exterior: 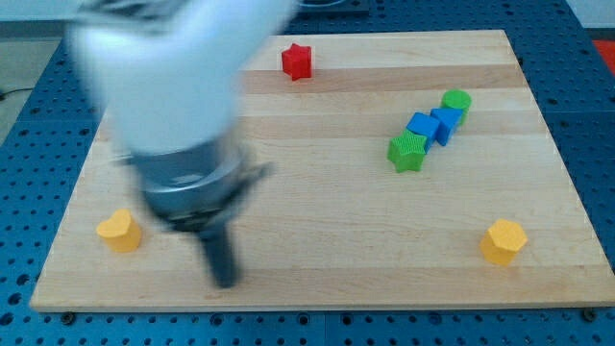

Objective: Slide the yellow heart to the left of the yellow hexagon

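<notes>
The yellow heart (pixel 119 231) lies near the board's left edge, low in the view. The yellow hexagon (pixel 504 240) lies far to the right, near the board's bottom right corner. My arm is blurred and fills the upper left of the view. My tip (pixel 225 281) rests on the board near its bottom edge, to the right of the yellow heart and a little lower, apart from it. The hexagon is far to the tip's right.
A red star (pixel 297 61) lies near the board's top edge. At the right a diagonal row holds a green star (pixel 407 151), two blue blocks (pixel 422 127) (pixel 446 121) and a green round block (pixel 456 101). Blue perforated table surrounds the wooden board (pixel 317 192).
</notes>
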`<move>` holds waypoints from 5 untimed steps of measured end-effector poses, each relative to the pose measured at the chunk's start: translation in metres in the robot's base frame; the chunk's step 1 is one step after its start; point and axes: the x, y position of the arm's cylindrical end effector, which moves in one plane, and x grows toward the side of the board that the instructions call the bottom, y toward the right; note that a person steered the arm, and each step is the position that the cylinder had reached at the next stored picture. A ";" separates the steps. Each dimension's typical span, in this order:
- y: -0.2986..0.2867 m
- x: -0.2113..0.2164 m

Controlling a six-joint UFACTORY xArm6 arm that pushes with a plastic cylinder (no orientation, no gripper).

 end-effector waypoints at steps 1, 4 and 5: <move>-0.137 -0.005; -0.113 -0.068; -0.032 -0.056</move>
